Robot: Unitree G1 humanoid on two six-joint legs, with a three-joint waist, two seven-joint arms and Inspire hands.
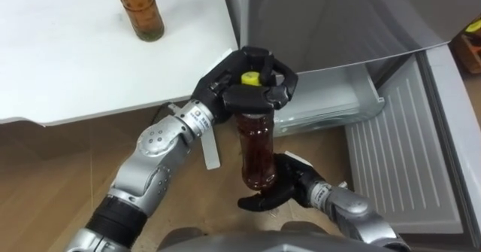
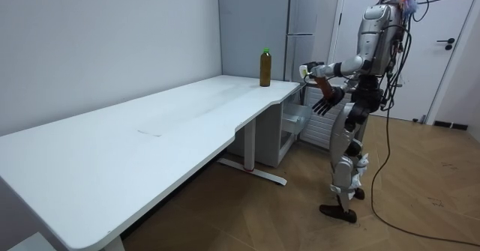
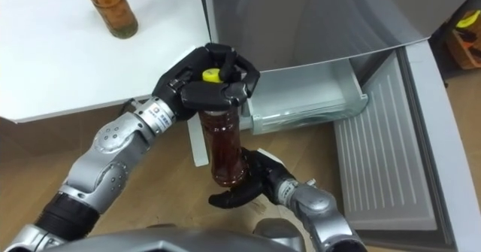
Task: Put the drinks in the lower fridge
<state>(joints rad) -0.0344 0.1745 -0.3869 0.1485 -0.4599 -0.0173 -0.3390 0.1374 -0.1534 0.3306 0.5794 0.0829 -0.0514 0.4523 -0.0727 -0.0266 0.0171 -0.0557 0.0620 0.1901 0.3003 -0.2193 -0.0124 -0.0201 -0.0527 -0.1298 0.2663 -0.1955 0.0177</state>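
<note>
Standing at the end of a long white table (image 2: pixel 150 138), the robot is on a wooden floor at the room view's right, with a grey fridge (image 2: pixel 300 26) just beyond the table's far end.

In the eye views the table fills the ten o'clock corner. The fridge body (image 1: pixel 338 19) takes up twelve to two o'clock. Its lower door (image 1: pixel 402 162) hangs open and runs down toward four o'clock, its ribbed inner face turned up to the camera. A pale drawer (image 1: pixel 331 105) juts out of the lower compartment at about three o'clock from the picture's middle.

A bottle of amber drink (image 1: pixel 139 7) stands upright on the table at eleven o'clock, near the table's edge and well apart from both hands. It is touched by nothing.

The held bottle (image 1: pixel 257 150) of dark brown drink hangs upright at the centre, over the floor. It is outside the fridge, with the drawer at its two o'clock.

The left hand (image 1: pixel 229 86) comes in from seven o'clock. Its fingers are curled tightly round the bottle's neck. The right hand (image 1: pixel 285 184) comes in from five o'clock and sits at the bottle's base, its fingers spread wide and loose beneath it rather than closed on it.

A yellow cap (image 1: pixel 249 78) shows between the left hand's fingers.
</note>
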